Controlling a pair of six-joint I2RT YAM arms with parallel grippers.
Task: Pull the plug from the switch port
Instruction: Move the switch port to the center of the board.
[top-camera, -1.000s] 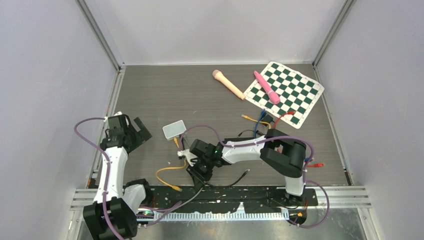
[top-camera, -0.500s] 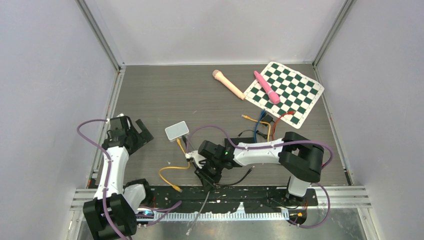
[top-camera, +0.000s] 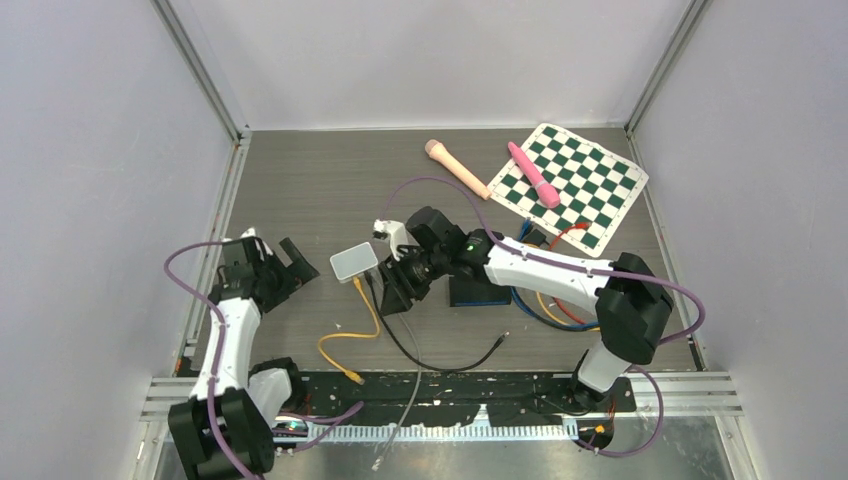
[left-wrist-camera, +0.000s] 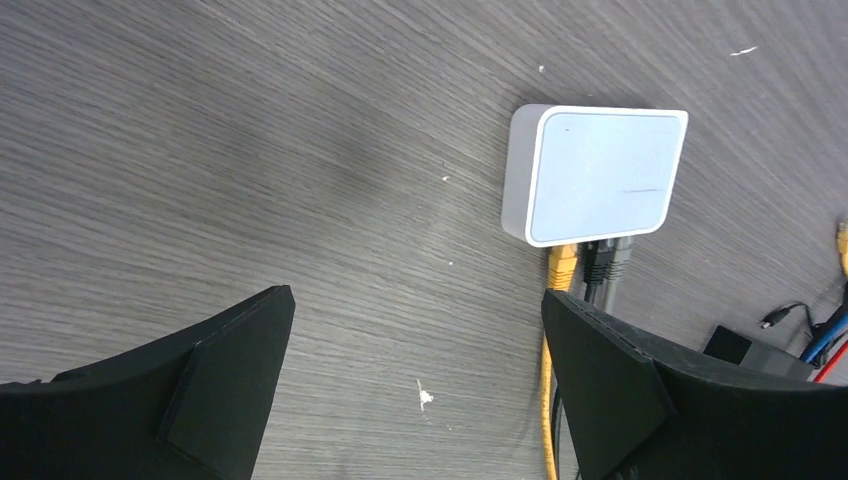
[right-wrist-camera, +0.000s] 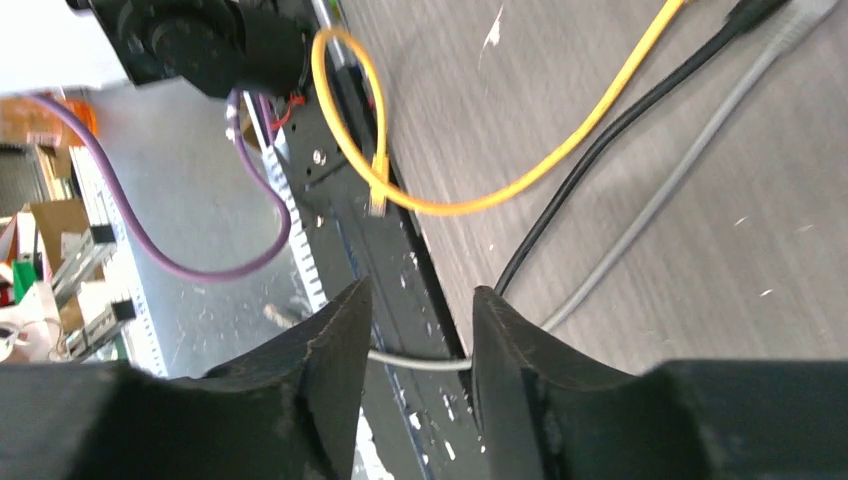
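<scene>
Movement first: the right gripper (top-camera: 395, 292) has left the near edge of the dark wood-grain counter (top-camera: 320, 180), where it was a second ago, and now sits just beside the small white rectangular network switch (top-camera: 355, 262), on its right. The switch has shifted slightly over that second.

Right gripper: fingers have spread from nearly closed to partly apart. The wrist view shows an open gap with nothing clamped in it. Only the thin grey cable (right-wrist-camera: 680, 170), the black cable (right-wrist-camera: 600, 160) and the looping yellow cable (right-wrist-camera: 560, 150) lie on the counter beyond it.

Left gripper (top-camera: 285, 258): spread wide, empty, hovering left of the switch and looking down on it.

Task's thing: in the left wrist view the yellow plug (left-wrist-camera: 563, 265) and the dark plug (left-wrist-camera: 608, 260) beside it are both seated in the ports on the switch's near edge. A third plug, a grey one, sits beside the dark one.

Reading: the right arm appears to have let go and come back for another attempt. No plug looks pulled yet. The next move calls for closing on one plug body while the light switch is kept from sliding along with it.
</scene>
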